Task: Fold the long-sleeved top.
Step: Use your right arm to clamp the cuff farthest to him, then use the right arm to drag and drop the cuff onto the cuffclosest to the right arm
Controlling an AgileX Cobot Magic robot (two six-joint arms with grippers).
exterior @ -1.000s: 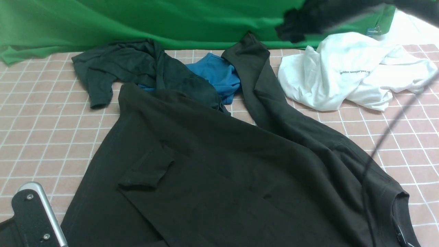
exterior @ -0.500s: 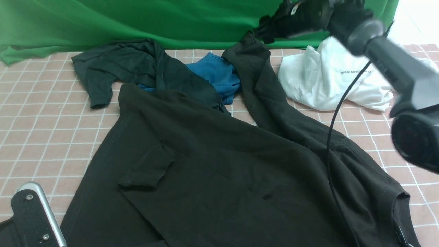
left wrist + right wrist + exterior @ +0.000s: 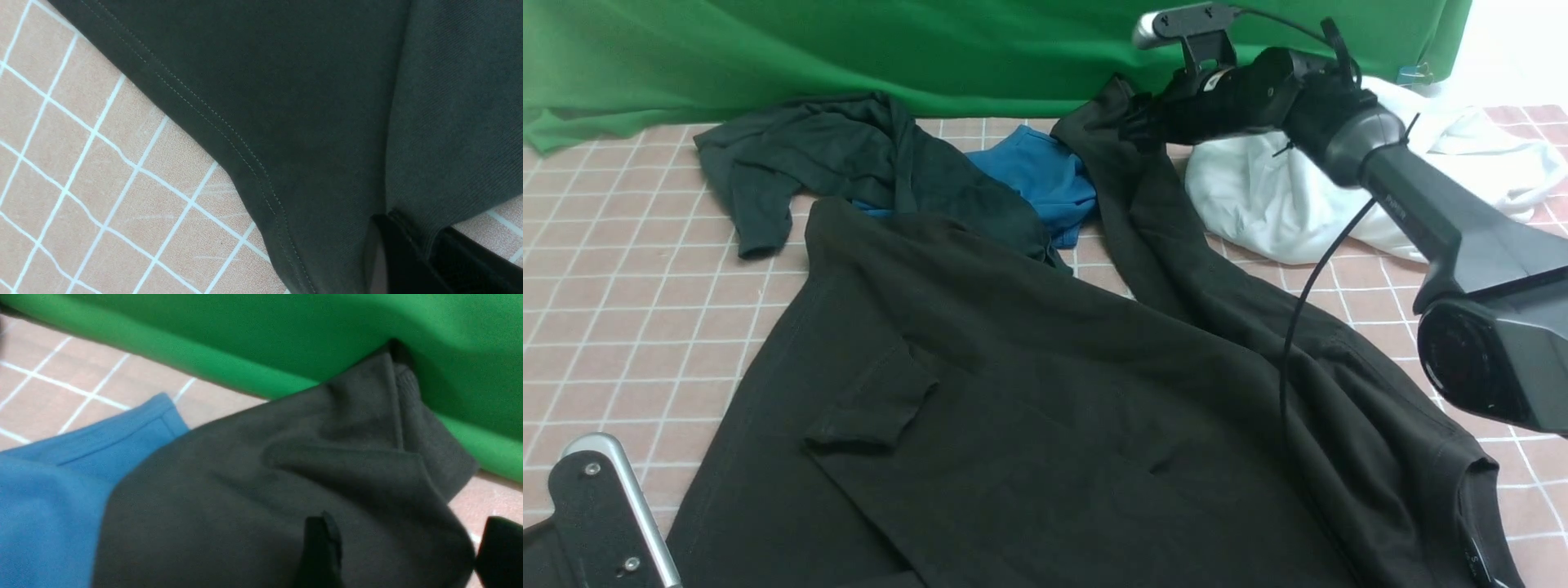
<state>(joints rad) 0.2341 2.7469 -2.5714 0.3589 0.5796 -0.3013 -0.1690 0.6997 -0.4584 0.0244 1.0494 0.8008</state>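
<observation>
Brownish-black knit, the top [image 3: 1045, 392] covers the middle of the pink checked tabletop [image 3: 621, 286] and spreads to the near edge, its collar at 4 o'clock. One sleeve lies folded back over the body, with its cuff [image 3: 866, 408] toward 8 o'clock. The other sleeve [image 3: 1152, 212] runs off to 1 o'clock and ends against the green backdrop [image 3: 849, 49].

The right tool [image 3: 1131, 126] hangs at that far sleeve end, its jaws wide and set to either side of the cloth just short of the stitched cuff; whether they touch it I cannot tell. The left tool [image 3: 425, 245] sits out of the front view at 7 o'clock. Its wrist view shows the jaws narrow, pinching a ridge of the top beside the stitched hem.

A blue garment [image 3: 1045, 175] lies at 12 o'clock, partly under the top and the far sleeve. A dark short-sleeved shirt [image 3: 833, 155] sits at 11 o'clock, and a white tee [image 3: 1282, 204] at 2 o'clock, partly behind the right arm.
</observation>
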